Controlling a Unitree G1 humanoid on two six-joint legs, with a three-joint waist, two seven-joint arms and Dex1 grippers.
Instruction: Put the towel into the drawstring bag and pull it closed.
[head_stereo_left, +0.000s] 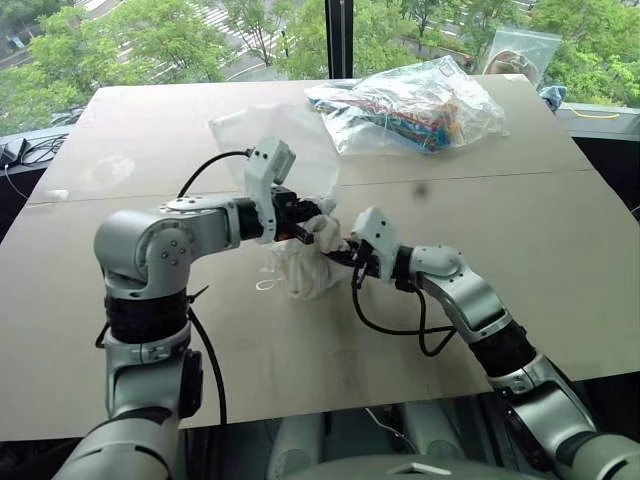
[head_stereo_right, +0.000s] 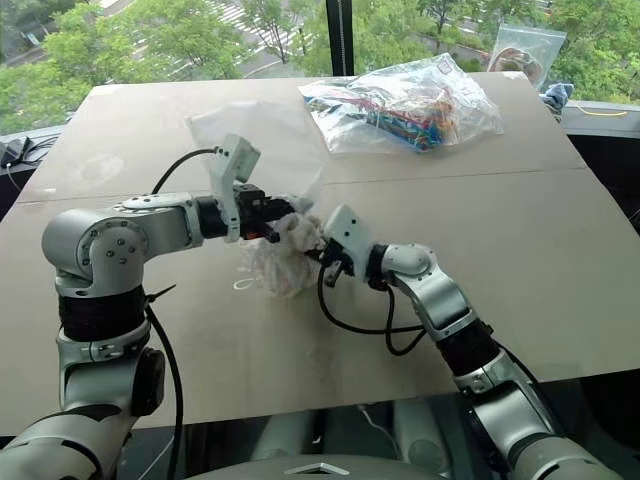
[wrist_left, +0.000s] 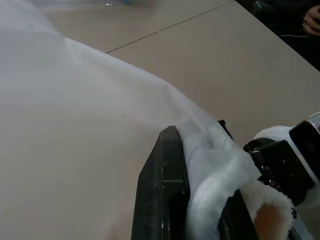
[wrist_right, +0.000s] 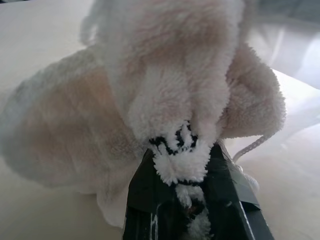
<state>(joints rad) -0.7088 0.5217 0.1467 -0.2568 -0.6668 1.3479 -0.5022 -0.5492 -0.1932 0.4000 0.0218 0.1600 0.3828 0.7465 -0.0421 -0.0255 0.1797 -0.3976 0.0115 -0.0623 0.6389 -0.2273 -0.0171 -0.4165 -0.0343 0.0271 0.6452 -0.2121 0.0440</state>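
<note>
Left pincer (head_stereo_left: 303, 222) sits mid-table (head_stereo_left: 560, 260), fingers pressed together on the thin fabric of the drawstring bag (head_stereo_left: 300, 150); in the left wrist view the translucent white cloth drapes over and between its black fingers (wrist_left: 162, 200). The bag's sheet stands up behind that pincer toward the far side of the table, and its lower part hangs bunched below the two pincers, touching the table. A loop of thin white cord (head_stereo_left: 266, 285) lies on the table just left of that bunch. The towel (wrist_right: 170, 100) is right at the meeting point of both pincers, a fluffy cream bundle up against the bag's fabric; can't tell from these views how much of it is already inside the mouth. Right pincer (head_stereo_left: 345, 251) points leftward at roughly table-parallel, pinching a fold of the towel: the right wrist view shows pile squeezed between the near-shut black fingertips, with the rest of the towel ballooning out beyond them and a strand of cord running alongside. Further right and toward the far edge, well apart from the arms, lies a clear plastic bag of colourful items (head_stereo_left: 410, 105), with another small clear bag (head_stereo_left: 520, 52) near the far right corner.
</note>
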